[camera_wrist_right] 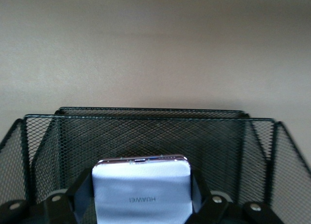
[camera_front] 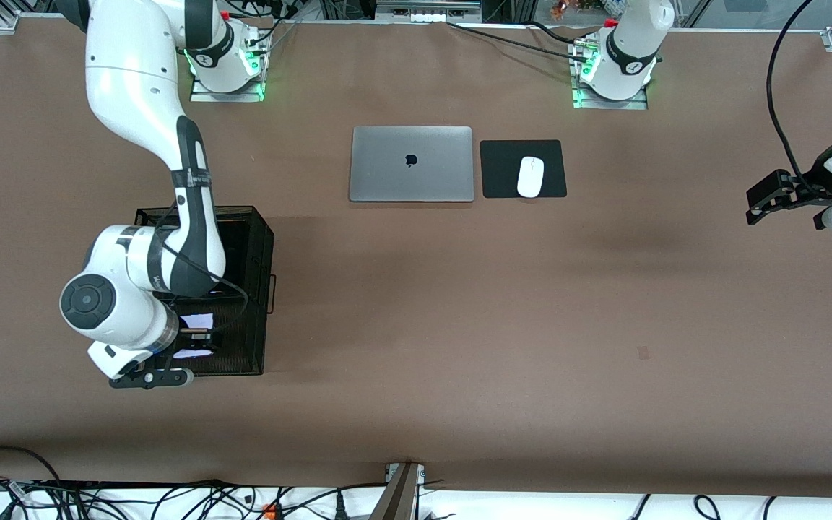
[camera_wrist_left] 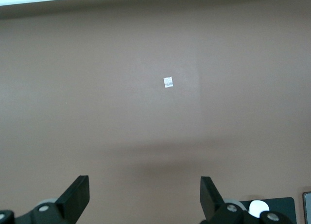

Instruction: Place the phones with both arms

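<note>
The pale Huawei phone [camera_wrist_right: 141, 192] is gripped by the right gripper [camera_wrist_right: 141, 204] over the black mesh basket [camera_front: 257, 238]. It could be caught on the wire rim if lowered tilted. The left gripper [camera_wrist_left: 145, 195] is kept wide and empty, waiting above bare table.

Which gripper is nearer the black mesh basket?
Right. The right gripper, shut on the pale phone, is over the black mesh basket; the left gripper waits open at the left arm's table end.

Even overhead light, soft shadows across the table [camera_front: 459, 325]; right wrist view sharp.
</note>
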Robot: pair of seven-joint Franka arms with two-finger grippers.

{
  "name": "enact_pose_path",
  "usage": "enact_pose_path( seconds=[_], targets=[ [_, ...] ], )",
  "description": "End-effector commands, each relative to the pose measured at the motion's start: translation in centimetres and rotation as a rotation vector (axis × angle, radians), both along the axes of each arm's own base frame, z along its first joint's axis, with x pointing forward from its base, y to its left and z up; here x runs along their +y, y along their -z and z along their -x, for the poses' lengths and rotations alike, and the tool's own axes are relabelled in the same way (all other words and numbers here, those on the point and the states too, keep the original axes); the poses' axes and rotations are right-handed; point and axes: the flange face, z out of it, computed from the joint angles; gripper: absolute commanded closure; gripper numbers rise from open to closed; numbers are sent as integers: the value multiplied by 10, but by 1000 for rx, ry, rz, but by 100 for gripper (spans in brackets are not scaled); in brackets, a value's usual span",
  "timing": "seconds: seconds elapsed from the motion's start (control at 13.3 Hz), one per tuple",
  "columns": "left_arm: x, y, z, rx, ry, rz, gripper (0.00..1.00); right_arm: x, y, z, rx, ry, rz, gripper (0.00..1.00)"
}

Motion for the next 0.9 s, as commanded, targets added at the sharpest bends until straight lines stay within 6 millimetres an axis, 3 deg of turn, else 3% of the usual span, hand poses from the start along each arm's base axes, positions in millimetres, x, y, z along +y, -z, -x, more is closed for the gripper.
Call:
enact_pose_path(
  seconds=[0.0, 0.23, 0.38, 0.6, 0.83],
  targets=[
    [-1, -6, -1, 4, 8, 22, 0, -6, 3, -3, -10, -2, -37, 0],
    [-1, -5, -1, 12, 8, 22, 0, -5, -36, 1, 9, 0, -61, 0],
    [-1, -5, -1, 12, 8, 22, 0, -12, -84, 13, 55, 10, -87, 0],
    [0, -5, 0, 15, 10, 20, 0, -19, -152, 41, 140, 8, -89, 0],
    [0, -5, 0, 15, 10, 19, 0, -41, -196, 74, 193, 13, -80, 0]
  ],
)
